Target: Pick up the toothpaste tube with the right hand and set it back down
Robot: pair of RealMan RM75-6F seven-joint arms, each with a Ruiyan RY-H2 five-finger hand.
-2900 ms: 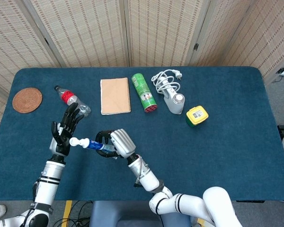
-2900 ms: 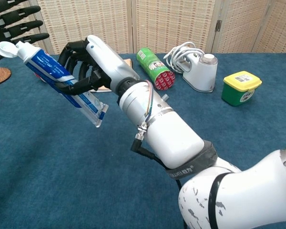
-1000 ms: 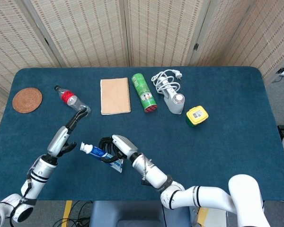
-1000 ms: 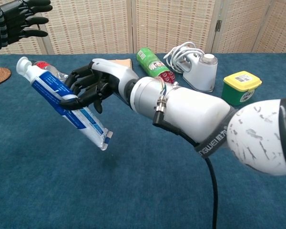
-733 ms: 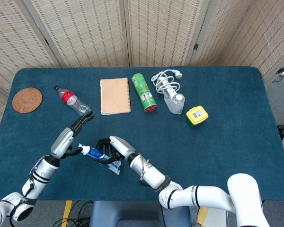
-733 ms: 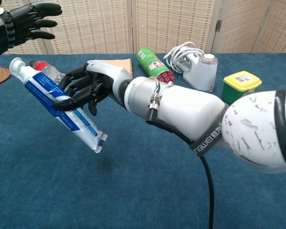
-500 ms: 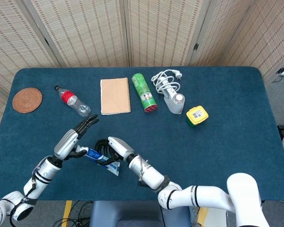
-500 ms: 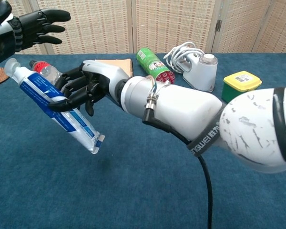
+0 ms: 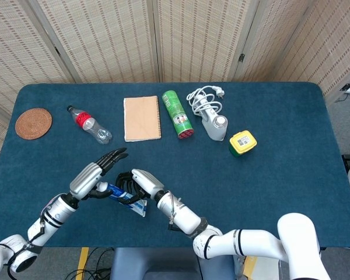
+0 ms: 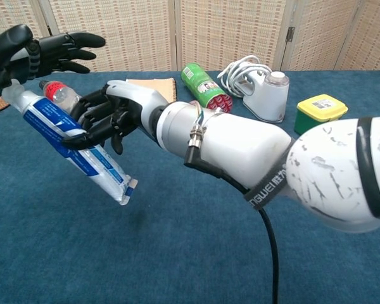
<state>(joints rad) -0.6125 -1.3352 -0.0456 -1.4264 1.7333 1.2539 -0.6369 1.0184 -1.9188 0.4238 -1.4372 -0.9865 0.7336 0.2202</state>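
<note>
Left hand moved in, now hiding toothpaste tube cap.

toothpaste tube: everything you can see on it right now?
The toothpaste tube is white with a blue printed band, looks like soft plastic, with a flat crimped tail at its lower end. The right hand grips it round the middle, clear of the table, tilted: tail down toward the camera, cap end up and away. The cap end sits at the left hand, which hides the cap; whether that hand touches it, I can't tell. The head view shows it low over the table's near left part.
</note>
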